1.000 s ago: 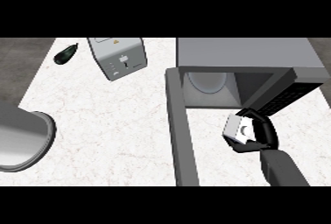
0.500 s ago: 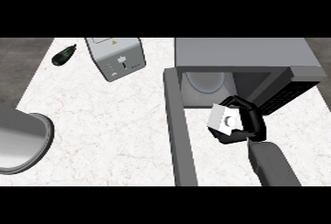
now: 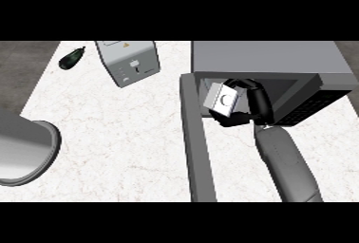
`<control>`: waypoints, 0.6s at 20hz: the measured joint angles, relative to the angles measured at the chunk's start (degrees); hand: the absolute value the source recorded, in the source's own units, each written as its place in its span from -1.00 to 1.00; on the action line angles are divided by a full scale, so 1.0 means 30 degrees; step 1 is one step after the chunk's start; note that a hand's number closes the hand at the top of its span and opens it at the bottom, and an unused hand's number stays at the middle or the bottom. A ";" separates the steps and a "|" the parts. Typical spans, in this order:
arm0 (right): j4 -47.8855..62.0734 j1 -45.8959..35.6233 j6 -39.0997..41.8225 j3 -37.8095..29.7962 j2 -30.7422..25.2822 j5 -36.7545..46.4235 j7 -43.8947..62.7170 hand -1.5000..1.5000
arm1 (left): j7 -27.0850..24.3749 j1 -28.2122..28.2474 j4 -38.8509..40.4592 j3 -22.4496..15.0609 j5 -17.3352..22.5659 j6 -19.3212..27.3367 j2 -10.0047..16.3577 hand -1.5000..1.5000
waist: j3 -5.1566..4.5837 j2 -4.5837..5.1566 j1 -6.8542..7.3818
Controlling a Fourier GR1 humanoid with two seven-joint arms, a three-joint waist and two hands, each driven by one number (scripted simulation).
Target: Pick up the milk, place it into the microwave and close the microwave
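The milk carton (image 3: 223, 99), white and grey with a dark mark on its face, is held tilted at the mouth of the open microwave (image 3: 270, 59). My right hand (image 3: 254, 105) is shut on it, black fingers curled round its right side and bottom. The microwave's grey door (image 3: 196, 147) hangs open, running down the view left of my forearm. The carton hides the plate inside the cavity. My left hand does not show.
A grey toaster-like box (image 3: 128, 60) lies at the top centre, a dark eggplant (image 3: 71, 59) to its left. A large steel pot (image 3: 21, 152) sits at the left edge. The microwave's control panel (image 3: 310, 104) juts right of my hand.
My right hand has carried the milk up and to the left, from outside the microwave's front to its open mouth. The forearm followed.
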 measured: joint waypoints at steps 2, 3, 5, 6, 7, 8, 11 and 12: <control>0.1038 -0.1036 -0.0713 0.0070 0.0016 0.0691 0.0372 1.00 | 0.0121 -0.0220 0.0004 0.0050 0.0083 0.0049 0.0036 -1.00 | 0.0013 0.0047 0.0039; 0.1701 -0.1620 -0.0922 -0.0027 -0.0137 0.0926 0.0460 1.00 | 0.0036 -0.0184 0.0044 0.0054 0.0100 -0.0155 -0.0010 -1.00 | 0.0040 0.0086 0.0083; 0.3054 -0.2649 -0.1430 -0.0205 -0.0188 0.1319 0.0424 1.00 | 0.0116 -0.0310 0.0123 0.0336 0.0339 -0.0223 0.0228 -1.00 | 0.0088 0.0132 0.0117; 0.3721 -0.3188 -0.1806 -0.0298 -0.0130 0.1508 0.0470 1.00 | 0.0337 -0.0582 0.0171 0.0470 0.0573 -0.0049 0.0555 -1.00 | 0.0115 0.0173 0.0127; 0.4436 -0.3716 -0.2026 -0.0449 -0.0256 0.1642 0.0475 1.00 | 0.0244 -0.0459 0.0091 0.0469 0.0593 -0.0199 0.0404 -1.00 | 0.0144 0.0218 0.0239; 0.5156 -0.4241 -0.2342 -0.0523 -0.0304 0.1860 0.0449 1.00 | 0.0255 -0.0565 0.0136 0.0320 0.0388 -0.0216 0.0297 -1.00 | 0.0153 0.0253 0.0281; 0.7221 -0.5541 -0.3371 -0.0744 -0.0436 0.2511 0.0162 1.00 | 0.0397 -0.0646 0.0233 0.0378 0.0590 -0.0362 0.0428 -1.00 | 0.0112 0.0266 0.0442; 0.7864 -0.5959 -0.3606 -0.0921 -0.0565 0.2595 -0.0029 1.00 | 0.0525 -0.0725 0.0152 0.0332 0.0611 -0.0307 0.0465 -1.00 | 0.0114 0.0308 0.0514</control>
